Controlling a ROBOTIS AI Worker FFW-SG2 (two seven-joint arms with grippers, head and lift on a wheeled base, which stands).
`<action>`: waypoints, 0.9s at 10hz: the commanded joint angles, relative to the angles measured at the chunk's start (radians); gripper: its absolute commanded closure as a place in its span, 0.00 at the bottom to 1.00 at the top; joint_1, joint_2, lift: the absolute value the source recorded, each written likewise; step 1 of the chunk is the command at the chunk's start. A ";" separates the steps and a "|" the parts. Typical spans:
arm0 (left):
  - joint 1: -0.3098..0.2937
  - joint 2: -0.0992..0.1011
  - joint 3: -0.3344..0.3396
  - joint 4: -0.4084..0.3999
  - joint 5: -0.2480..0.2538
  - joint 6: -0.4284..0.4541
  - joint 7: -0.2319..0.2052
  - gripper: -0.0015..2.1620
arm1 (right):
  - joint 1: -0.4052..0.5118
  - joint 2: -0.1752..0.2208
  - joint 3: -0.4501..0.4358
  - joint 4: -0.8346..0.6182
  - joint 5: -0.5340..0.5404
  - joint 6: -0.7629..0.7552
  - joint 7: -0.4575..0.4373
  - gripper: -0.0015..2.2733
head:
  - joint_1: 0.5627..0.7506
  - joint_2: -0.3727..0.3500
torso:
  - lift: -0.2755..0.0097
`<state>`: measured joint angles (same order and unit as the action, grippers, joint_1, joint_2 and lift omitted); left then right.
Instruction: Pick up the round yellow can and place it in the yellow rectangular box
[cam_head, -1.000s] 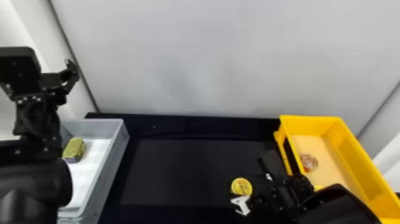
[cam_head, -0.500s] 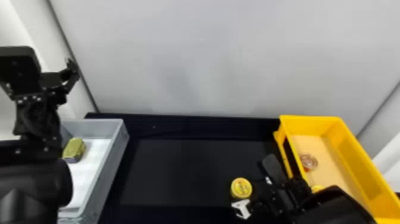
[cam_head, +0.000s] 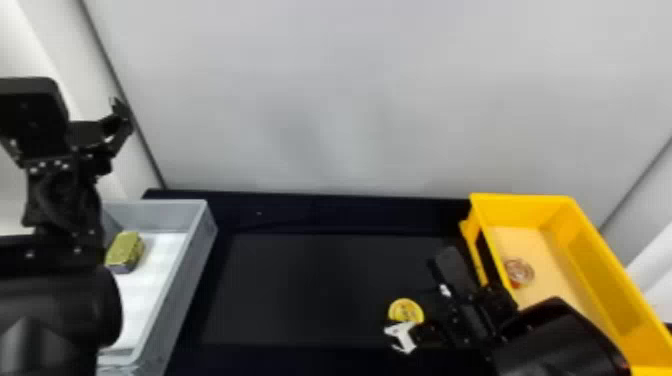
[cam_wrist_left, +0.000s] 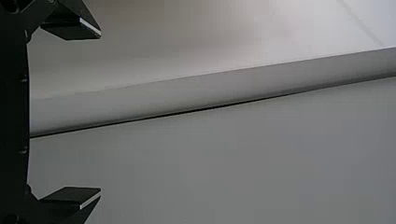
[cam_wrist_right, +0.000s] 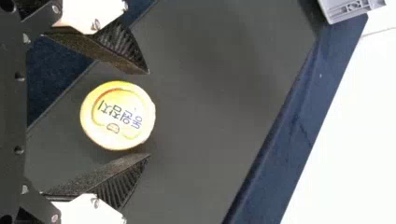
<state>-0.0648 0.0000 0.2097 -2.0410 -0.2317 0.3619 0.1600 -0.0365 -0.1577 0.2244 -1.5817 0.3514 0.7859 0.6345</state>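
Right wrist view: round yellow can (cam_wrist_right: 117, 115), lettered lid visible, sits between the spread fingers (cam_wrist_right: 107, 44) of the right gripper (cam_head: 421, 302), gaps on both sides, not pinched. Head view puts the can on the dark surface (cam_head: 320, 285), outside the yellow rectangular box (cam_head: 595, 260), which has a clear round container (cam_head: 519, 272) inside. Also head view: grey box (cam_head: 192, 270) at left, gold-topped block (cam_head: 124, 251) in it. Left gripper (cam_head: 114, 120) is up over that side; left wrist view has its fingers wide apart, nothing between. Pale wall (cam_head: 350, 100) behind the surface.
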 joint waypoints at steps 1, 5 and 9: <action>0.000 -0.003 0.002 -0.001 0.002 -0.003 0.001 0.05 | -0.002 0.000 0.003 0.005 0.000 0.006 0.004 0.10 | 0.70 0.53 | 0.75; 0.002 -0.003 0.007 -0.002 0.000 -0.003 0.001 0.05 | 0.003 0.000 0.006 -0.001 0.000 0.023 0.004 0.09 | 0.70 0.53 | 0.75; 0.003 -0.003 0.008 -0.002 -0.002 -0.006 0.003 0.05 | 0.017 -0.005 -0.003 -0.018 0.000 0.038 0.002 0.14 | 0.70 0.53 | 0.75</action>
<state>-0.0616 0.0000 0.2169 -2.0433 -0.2326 0.3577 0.1625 -0.0228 -0.1623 0.2222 -1.5979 0.3514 0.8210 0.6380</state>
